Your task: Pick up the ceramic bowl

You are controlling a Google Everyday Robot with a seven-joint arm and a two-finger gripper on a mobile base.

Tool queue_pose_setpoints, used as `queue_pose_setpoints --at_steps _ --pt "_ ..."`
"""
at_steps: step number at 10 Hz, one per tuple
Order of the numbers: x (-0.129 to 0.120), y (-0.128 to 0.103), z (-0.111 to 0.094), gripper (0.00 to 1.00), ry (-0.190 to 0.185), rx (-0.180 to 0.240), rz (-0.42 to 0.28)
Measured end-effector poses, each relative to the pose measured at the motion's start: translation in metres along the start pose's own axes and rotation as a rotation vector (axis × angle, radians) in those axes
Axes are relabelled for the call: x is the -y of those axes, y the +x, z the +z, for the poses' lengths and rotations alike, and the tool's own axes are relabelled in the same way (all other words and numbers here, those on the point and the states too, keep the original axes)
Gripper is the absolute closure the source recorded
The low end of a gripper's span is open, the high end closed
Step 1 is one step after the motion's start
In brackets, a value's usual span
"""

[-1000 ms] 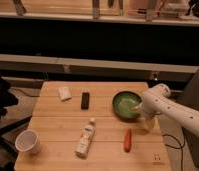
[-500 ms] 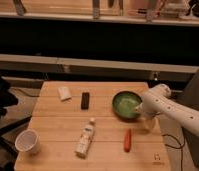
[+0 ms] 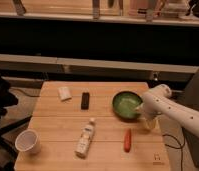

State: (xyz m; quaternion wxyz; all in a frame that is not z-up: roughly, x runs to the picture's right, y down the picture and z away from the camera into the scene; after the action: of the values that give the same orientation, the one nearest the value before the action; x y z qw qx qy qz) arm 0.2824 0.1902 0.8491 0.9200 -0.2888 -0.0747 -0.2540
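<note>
I view a light wooden table [image 3: 53, 120] fronting a dark wall [image 3: 93, 42]. The round green ceramic bowl [image 3: 126, 105] sits right of centre. The gripper [image 3: 142, 114] is at its right rim; it is open. A flat black block [image 3: 85, 100], a white plastic bottle [image 3: 85, 139] and a white paper cup [image 3: 27, 141] lie well apart.

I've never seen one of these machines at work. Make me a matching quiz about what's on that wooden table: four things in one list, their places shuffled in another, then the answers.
Things
1. ceramic bowl
2. white cup
3. red stick-shaped item
4. black block

Places
A. the table's near left corner
B. right of the white bottle
C. next to the tool, which is at its right rim
D. just right of the pale packet

Pairs: 1-C, 2-A, 3-B, 4-D
</note>
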Motion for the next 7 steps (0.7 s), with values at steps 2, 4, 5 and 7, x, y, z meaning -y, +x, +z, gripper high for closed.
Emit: queue_pose_setpoints --at_steps 2,4,5,7 --pt "-0.0009 0.0014 0.0 0.31 -0.002 0.0 -0.005" --pt "-0.0018 0.0032 0.0005 0.36 -0.003 -0.002 -0.01" --pt "-0.0022 0.0036 0.0008 0.37 -0.004 -0.002 -0.011" --pt "-0.0029 0.0047 0.0004 0.51 -0.004 -0.002 -0.015"
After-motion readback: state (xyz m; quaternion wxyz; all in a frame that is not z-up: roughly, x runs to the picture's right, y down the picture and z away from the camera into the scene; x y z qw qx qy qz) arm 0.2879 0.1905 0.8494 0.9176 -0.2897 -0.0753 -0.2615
